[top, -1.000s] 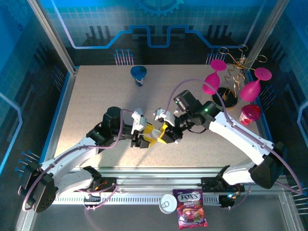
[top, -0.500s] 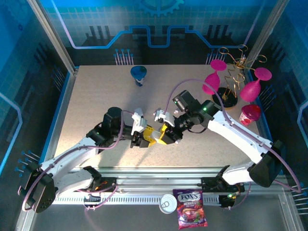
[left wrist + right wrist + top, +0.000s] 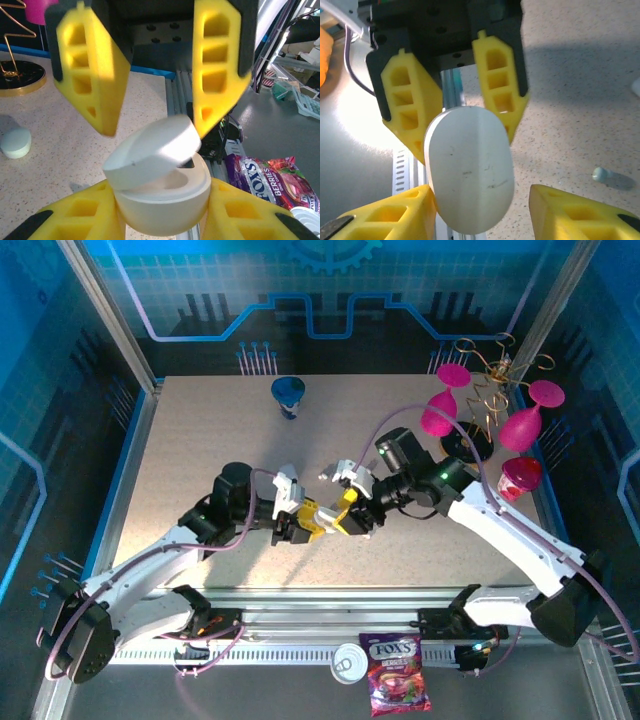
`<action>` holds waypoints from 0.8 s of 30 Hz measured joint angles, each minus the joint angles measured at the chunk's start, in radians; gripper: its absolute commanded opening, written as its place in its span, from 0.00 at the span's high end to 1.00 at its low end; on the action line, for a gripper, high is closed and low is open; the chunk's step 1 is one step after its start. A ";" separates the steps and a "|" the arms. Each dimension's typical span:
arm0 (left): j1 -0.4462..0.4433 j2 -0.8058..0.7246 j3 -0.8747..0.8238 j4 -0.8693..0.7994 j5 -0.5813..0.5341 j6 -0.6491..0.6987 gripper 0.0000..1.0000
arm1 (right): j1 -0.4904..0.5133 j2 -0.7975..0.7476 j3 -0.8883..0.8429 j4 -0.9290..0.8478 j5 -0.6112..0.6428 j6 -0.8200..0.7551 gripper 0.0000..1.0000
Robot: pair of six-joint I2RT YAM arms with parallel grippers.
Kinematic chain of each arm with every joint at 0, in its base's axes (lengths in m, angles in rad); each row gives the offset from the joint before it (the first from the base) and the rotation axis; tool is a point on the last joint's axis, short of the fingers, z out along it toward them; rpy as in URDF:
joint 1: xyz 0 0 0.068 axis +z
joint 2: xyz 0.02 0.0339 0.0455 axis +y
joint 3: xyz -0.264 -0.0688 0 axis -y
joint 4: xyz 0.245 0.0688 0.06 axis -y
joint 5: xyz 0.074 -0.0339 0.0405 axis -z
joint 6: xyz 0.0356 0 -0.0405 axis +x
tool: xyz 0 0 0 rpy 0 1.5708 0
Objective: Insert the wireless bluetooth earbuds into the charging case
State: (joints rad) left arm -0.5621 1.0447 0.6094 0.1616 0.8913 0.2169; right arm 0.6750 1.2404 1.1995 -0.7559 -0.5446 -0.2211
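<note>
Left end effector (image 3: pixel 297 524) clamped on the base of the charging case (image 3: pixel 165 197), centre of top view, over the desk (image 3: pixel 200 440). Lid (image 3: pixel 150 152) half raised. Right end effector (image 3: pixel 347 518) spread wide, fingers flanking the lid. One earbud (image 3: pixel 601 174) lies on the desk, lower right of right wrist view.
</note>
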 measured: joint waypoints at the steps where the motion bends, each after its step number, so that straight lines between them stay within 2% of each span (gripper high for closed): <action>1: -0.003 -0.002 -0.003 0.002 0.012 0.000 0.73 | -0.010 -0.005 -0.003 0.019 0.018 0.008 0.46; 12: -0.010 -0.007 -0.024 0.073 0.025 -0.008 0.73 | -0.036 -0.026 -0.035 0.100 0.032 0.046 0.42; 19: -0.010 0.005 -0.054 0.197 0.008 -0.038 0.72 | -0.042 -0.089 -0.091 0.164 0.005 0.070 0.21; 24: -0.007 0.016 -0.106 0.315 -0.046 -0.072 0.73 | -0.092 -0.198 -0.173 0.285 -0.008 0.135 0.00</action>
State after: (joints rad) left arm -0.5690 1.0611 0.5030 0.4767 0.8452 0.1444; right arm 0.5831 1.0420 1.0264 -0.4713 -0.5522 -0.0856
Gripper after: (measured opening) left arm 0.351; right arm 0.933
